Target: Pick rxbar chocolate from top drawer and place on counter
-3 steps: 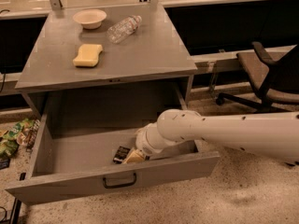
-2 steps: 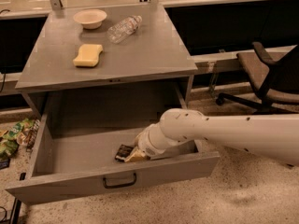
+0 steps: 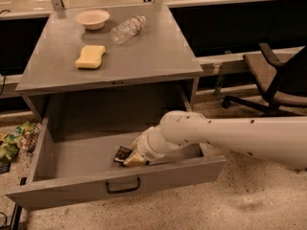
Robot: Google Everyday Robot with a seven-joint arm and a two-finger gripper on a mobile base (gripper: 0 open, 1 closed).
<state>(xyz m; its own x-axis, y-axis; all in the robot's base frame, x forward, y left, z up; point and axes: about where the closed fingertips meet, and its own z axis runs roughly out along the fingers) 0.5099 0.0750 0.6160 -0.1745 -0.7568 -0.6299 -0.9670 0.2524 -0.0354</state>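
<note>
The top drawer (image 3: pixel 67 195) is pulled wide open below the counter (image 3: pixel 144 56). The rxbar chocolate (image 3: pixel 122 154), a small black bar with whitish print, lies near the drawer's front wall, about mid-width. My gripper (image 3: pixel 132 159) reaches down into the drawer from the right on a thick white arm (image 3: pixel 230 133). Its tip is right against the bar's right end. The arm hides the right part of the drawer floor.
On the counter are a yellow sponge (image 3: pixel 90 56), a white bowl (image 3: pixel 92 18) and a clear plastic bottle (image 3: pixel 127 29) lying on its side. An office chair (image 3: pixel 276 83) stands at the right. Snack bags (image 3: pixel 12 140) lie on the floor at the left.
The gripper and arm have shifted only slightly inside the drawer. The bar has stayed at the gripper's tip, nudged a little to the left.
</note>
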